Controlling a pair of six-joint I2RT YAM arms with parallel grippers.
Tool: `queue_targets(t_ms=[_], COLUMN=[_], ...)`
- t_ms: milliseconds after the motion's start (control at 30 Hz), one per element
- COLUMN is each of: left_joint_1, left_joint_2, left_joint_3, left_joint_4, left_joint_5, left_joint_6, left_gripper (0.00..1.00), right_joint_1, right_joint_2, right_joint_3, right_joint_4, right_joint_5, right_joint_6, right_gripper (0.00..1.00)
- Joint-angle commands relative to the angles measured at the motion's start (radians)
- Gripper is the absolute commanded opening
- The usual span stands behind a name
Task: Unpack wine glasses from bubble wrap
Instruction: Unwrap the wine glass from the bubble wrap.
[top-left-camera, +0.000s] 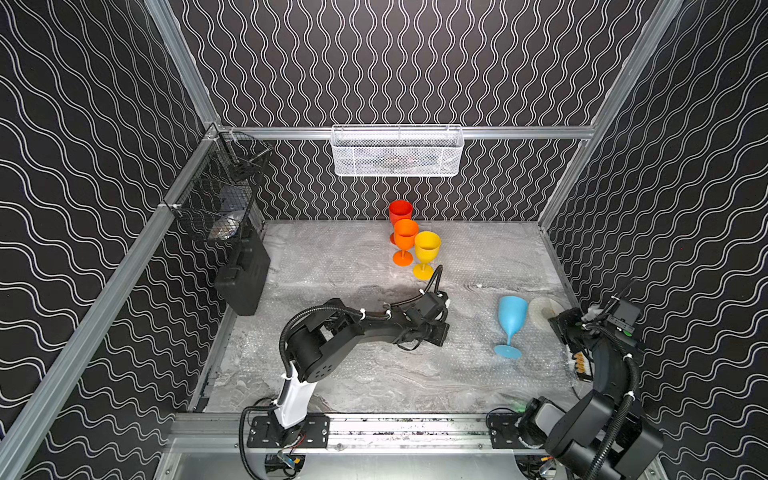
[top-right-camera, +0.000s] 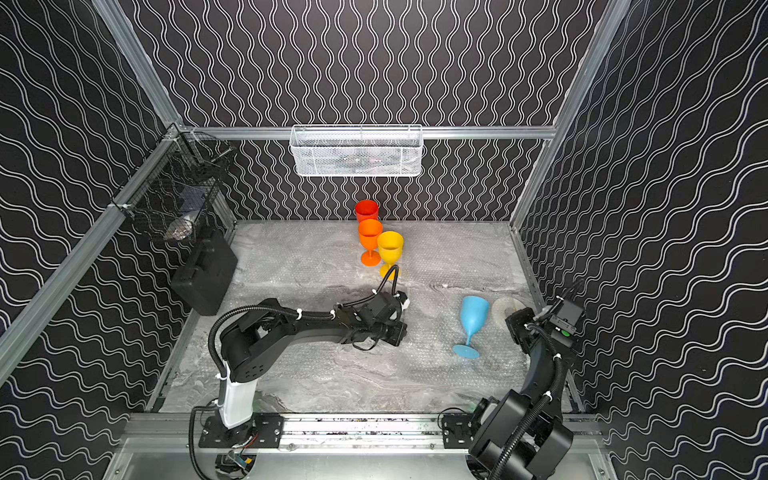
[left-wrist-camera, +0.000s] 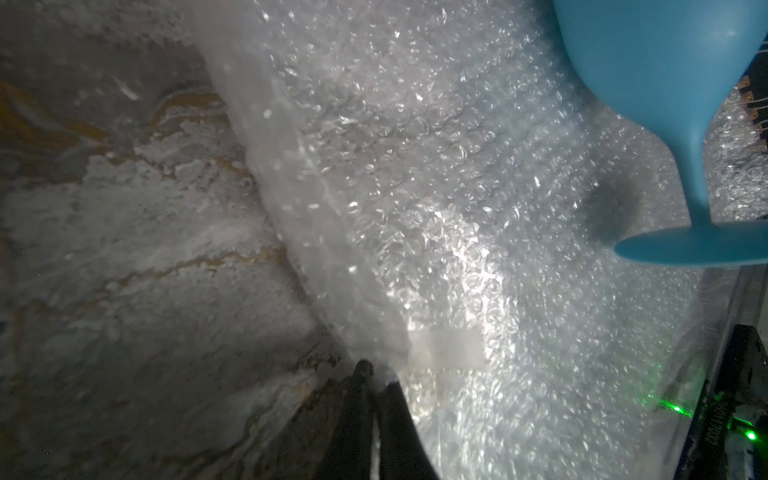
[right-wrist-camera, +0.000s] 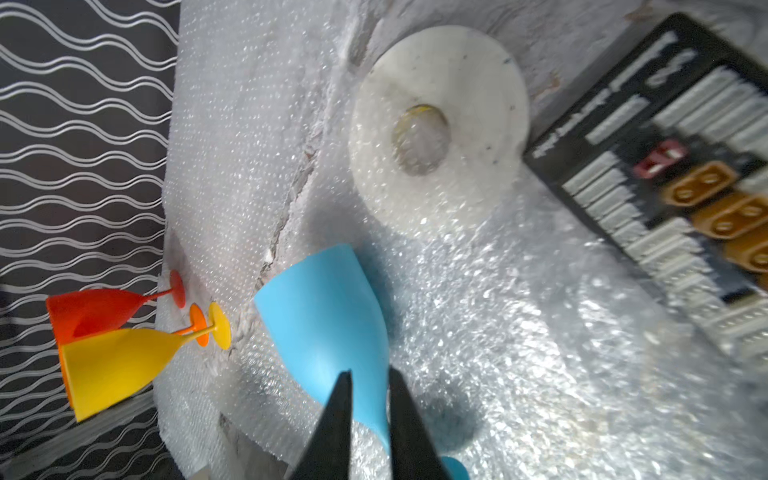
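Observation:
Red (top-left-camera: 400, 212), orange (top-left-camera: 405, 239) and yellow (top-left-camera: 427, 249) wine glasses stand upright together at the back centre. A light blue wine glass (top-left-camera: 512, 316) (right-wrist-camera: 328, 320) lies on its side at the right, on flat bubble wrap (top-left-camera: 457, 353) (left-wrist-camera: 457, 187). My left gripper (left-wrist-camera: 376, 370) (top-left-camera: 440, 334) is low over the table's middle, shut on the edge of the bubble wrap. In the right wrist view my right gripper (right-wrist-camera: 370, 374) has its jaws slightly parted and empty, with the blue glass seen beyond them. In both top views it (top-left-camera: 557, 322) (top-right-camera: 512, 320) is just right of the glass, apart from it.
A white ring-shaped disc (top-left-camera: 544, 311) (right-wrist-camera: 440, 124) lies to the right of the blue glass. A black board with connectors (right-wrist-camera: 685, 174) sits at the right edge. A black case (top-left-camera: 243, 274) leans at the left. A white mesh basket (top-left-camera: 397, 151) and a black wire basket (top-left-camera: 216, 199) hang on the walls.

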Motion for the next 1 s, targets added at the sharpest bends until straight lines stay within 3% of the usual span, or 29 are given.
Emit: queue_targets(t_ms=[0,100,333,400,967], left_joint_1=[-0.002,-0.002,-0.002,-0.002,0.016], left_joint_2=[-0.002,-0.034,-0.110,-0.130,-0.258], left_joint_3=[0.005,0.005,0.014,0.008,-0.044], left_joint_4=[-0.009,-0.042,-0.085,-0.084,-0.112], left_joint_5=[-0.005,-0.047,-0.101,-0.104,-0.120], left_joint_6=[-0.002,0.025,0.058,0.058,0.079], left_gripper=[0.10,0.18,0.32,0.33,0.38], right_joint_1=[0.060,0.152,0.239,0.268,0.450], right_joint_2=[-0.011,-0.011,-0.003,0.000,0.175], right_joint_3=[0.019,0.024,0.023,0.030,0.060], right_joint_4=[-0.035,-0.052,-0.064,-0.078,-0.033], right_joint_5=[0.002,0.067,0.142,0.171,0.359], right_joint_6=[-0.012,0.006,0.022,0.024,0.029], right_gripper=[0.43,0.60,0.75,0.84,0.88])
